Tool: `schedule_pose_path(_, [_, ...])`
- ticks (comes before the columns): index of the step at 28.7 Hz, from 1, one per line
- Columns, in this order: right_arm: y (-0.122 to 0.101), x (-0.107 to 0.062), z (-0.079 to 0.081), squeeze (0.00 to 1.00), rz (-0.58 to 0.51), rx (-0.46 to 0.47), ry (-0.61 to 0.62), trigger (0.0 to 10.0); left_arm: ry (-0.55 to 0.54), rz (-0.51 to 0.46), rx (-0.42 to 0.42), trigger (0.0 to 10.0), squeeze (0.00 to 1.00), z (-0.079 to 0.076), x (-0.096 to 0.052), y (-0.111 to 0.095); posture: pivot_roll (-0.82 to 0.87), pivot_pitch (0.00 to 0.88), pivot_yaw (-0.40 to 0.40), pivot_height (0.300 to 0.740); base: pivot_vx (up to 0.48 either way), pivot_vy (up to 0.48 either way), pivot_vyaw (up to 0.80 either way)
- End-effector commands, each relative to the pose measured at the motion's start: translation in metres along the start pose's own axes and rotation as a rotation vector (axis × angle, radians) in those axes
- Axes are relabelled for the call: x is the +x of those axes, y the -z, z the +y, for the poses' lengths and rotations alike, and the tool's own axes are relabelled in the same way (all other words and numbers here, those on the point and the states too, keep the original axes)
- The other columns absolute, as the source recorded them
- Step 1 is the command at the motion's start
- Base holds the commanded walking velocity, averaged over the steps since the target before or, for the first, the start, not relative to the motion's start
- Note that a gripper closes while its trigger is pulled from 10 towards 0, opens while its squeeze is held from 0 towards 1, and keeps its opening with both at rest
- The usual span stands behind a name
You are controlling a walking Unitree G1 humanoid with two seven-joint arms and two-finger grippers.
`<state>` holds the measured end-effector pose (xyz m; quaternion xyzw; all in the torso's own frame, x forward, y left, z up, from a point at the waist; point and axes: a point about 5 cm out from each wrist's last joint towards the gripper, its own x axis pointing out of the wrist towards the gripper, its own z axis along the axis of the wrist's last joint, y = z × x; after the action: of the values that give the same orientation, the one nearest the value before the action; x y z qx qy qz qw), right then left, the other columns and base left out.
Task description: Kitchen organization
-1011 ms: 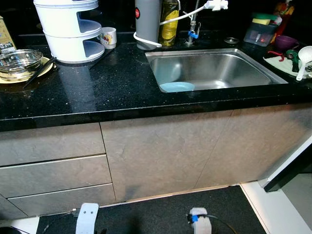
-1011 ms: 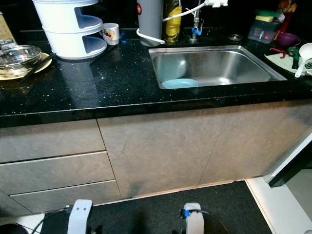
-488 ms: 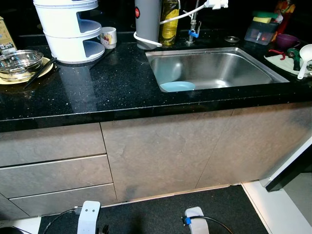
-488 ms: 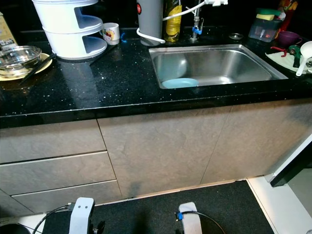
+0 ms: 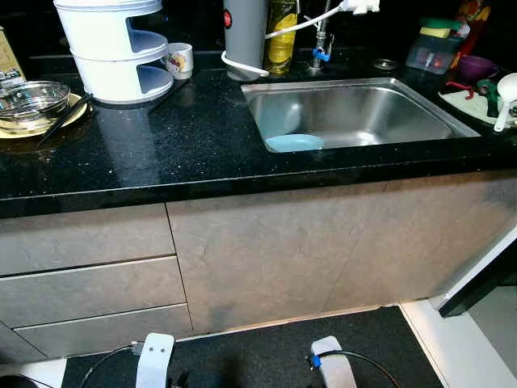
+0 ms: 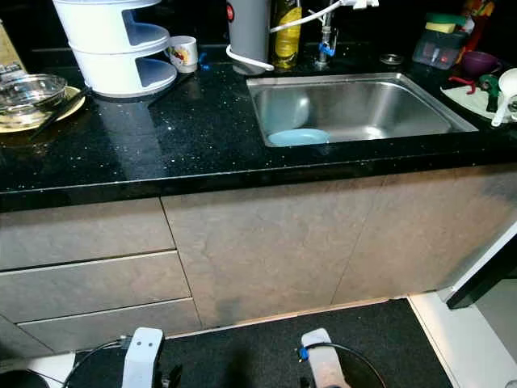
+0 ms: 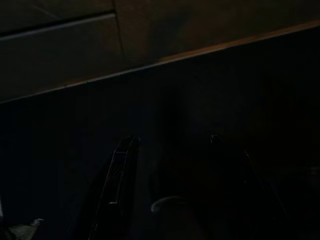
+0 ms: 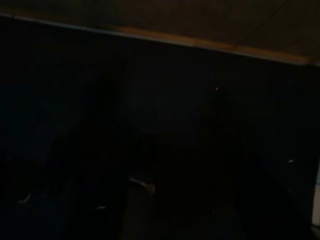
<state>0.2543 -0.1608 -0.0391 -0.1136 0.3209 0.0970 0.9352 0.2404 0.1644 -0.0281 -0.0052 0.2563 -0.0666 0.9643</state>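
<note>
A black stone counter [image 5: 186, 137] runs across the view, above grey drawers [image 5: 89, 283]. In the steel sink [image 5: 323, 82] lies a light blue plate [image 5: 294, 143]. At the far left a glass bowl [image 5: 32, 101] rests on a yellow plate [image 5: 73, 115], with dark chopsticks [image 5: 65, 120] laid across it. A white tiered rack [image 5: 113, 48] and a mug [image 5: 179, 60] stand behind. Both arms hang idle low over the dark floor mat, the left arm [image 5: 153, 362] and the right arm [image 5: 333, 370]. The left gripper [image 7: 172, 139] is open and holds nothing.
Behind the sink stand a grey appliance [image 5: 245, 36], an oil bottle [image 5: 281, 36] and the faucet [image 5: 321, 44]. On the right are a plastic container [image 5: 432, 50], a purple bowl [image 5: 475, 69] and a white ladle [image 5: 505, 93]. White floor [image 5: 468, 356] borders the mat [image 5: 258, 356].
The view has shifted slightly and both hanging arms have swayed a little at the bottom edge. Nothing on the counter has moved.
</note>
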Motion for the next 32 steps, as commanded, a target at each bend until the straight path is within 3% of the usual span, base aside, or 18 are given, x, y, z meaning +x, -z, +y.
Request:
schedule_pose_path(1, [0.012,-0.003,0.006,0.52,0.032,-0.009,-0.001,10.0,0.010,0.033,0.002,10.0,0.00,-0.002,-0.004,0.011,0.10,0.244,-0.035,0.740,0.000,0.000,0.00])
schedule_pose_path(2, [0.014,-0.003,0.011,0.66,0.061,-0.077,-0.072,10.0,0.012,0.029,0.001,10.0,0.00,-0.004,-0.005,0.012,0.09,0.242,-0.033,0.740,0.000,0.000,0.00])
schedule_pose_path(3, [0.016,-0.003,0.010,0.66,0.080,-0.074,-0.097,10.0,0.012,0.027,-0.002,10.0,0.00,-0.004,-0.006,0.012,0.09,0.242,-0.033,0.740,0.000,0.000,0.00])
schedule_pose_path(4, [0.016,-0.003,0.010,1.00,0.105,-0.040,-0.120,10.0,0.019,0.028,0.004,10.0,0.00,-0.005,-0.006,0.013,0.09,0.242,-0.033,0.740,0.000,0.000,0.00])
schedule_pose_path(5, [0.017,-0.003,0.010,1.00,0.119,-0.006,-0.130,10.0,0.024,0.028,0.009,10.0,0.00,-0.005,-0.006,0.013,0.09,0.242,-0.033,0.740,0.000,0.000,0.00])
schedule_pose_path(8, [0.010,-0.001,0.006,1.00,0.061,-0.022,-0.059,10.0,0.017,0.033,0.008,10.0,0.00,-0.004,-0.006,0.014,0.11,0.247,-0.027,0.740,0.000,0.000,0.00])
schedule_pose_path(10, [0.015,-0.001,0.006,1.00,0.107,-0.090,-0.022,10.0,0.017,0.039,0.022,10.0,0.00,-0.003,-0.006,0.014,0.11,0.248,-0.027,0.740,0.000,0.000,0.00])
schedule_pose_path(16, [0.024,-0.003,0.009,1.00,0.211,0.046,-0.119,10.0,0.019,0.032,0.015,10.0,0.00,-0.002,-0.007,0.012,0.10,0.244,-0.042,0.740,0.000,0.000,0.00])
schedule_pose_path(18, [0.020,-0.003,0.001,1.00,0.173,0.111,-0.036,10.0,0.018,0.031,0.018,10.0,0.00,-0.003,-0.006,0.011,0.11,0.246,-0.042,0.740,0.000,0.000,0.00])
schedule_pose_path(19, [0.020,-0.003,0.001,1.00,0.173,0.111,-0.036,10.0,0.018,0.031,0.018,10.0,0.00,-0.003,-0.006,0.011,0.11,0.246,-0.042,0.740,0.000,0.000,0.00])
schedule_pose_path(20, [0.020,-0.003,-0.008,1.00,0.173,-0.017,0.106,10.0,0.019,0.028,0.019,10.0,0.00,-0.003,-0.005,0.010,0.11,0.246,-0.042,0.740,0.000,0.000,0.00])
schedule_pose_path(23, [0.022,-0.003,-0.005,1.00,0.176,-0.017,0.074,10.0,0.024,0.027,0.023,10.0,0.00,-0.004,-0.004,0.010,0.11,0.242,-0.041,0.740,0.000,0.000,0.00])
schedule_pose_path(27, [0.015,-0.001,0.000,1.00,0.170,0.173,-0.089,10.0,0.034,0.014,0.019,10.0,0.00,-0.006,-0.003,0.008,0.07,0.228,-0.069,0.740,0.000,0.000,0.00])
schedule_pose_path(30, [-0.009,0.002,-0.017,1.00,-0.017,0.319,0.028,10.0,-0.018,-0.006,-0.006,10.0,0.00,-0.001,-0.002,0.003,0.06,0.205,-0.081,0.740,0.000,0.000,0.00])
schedule_pose_path(32, [-0.017,0.003,-0.024,1.00,-0.057,0.364,0.059,10.0,-0.028,-0.025,-0.018,10.0,0.00,0.001,-0.002,-0.001,0.04,0.205,-0.086,0.740,0.000,0.000,0.00])
